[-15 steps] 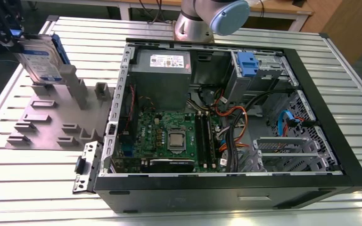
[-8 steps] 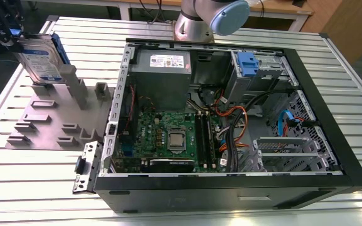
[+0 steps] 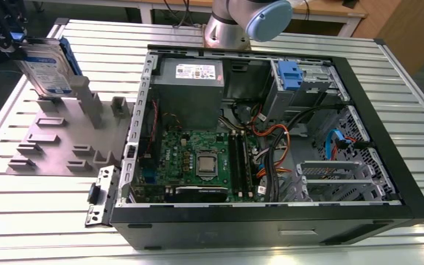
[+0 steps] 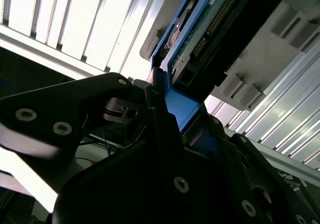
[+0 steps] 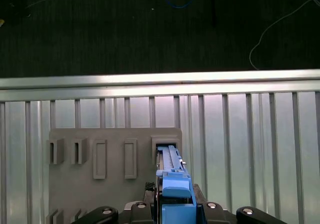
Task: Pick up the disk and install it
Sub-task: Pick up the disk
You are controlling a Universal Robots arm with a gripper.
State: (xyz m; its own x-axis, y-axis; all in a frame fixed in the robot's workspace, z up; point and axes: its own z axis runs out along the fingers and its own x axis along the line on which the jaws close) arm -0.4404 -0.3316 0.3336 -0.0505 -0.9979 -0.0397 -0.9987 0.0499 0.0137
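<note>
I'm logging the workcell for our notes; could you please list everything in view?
table: one, silver, slatted, under everything
computer case: one, black, open, mid-table
power supply: one, grey, inside the case
circuit board: one, green, inside the case
cables: several, orange and blue, inside the case
fixture plate: one, grey, on the table beside the case
disk: one, silver with blue rails, upright at the fixture plate, exterior view's upper left
arm: one, silver and blue, behind the case
gripper: one, black, fingers shut on the disk
</note>
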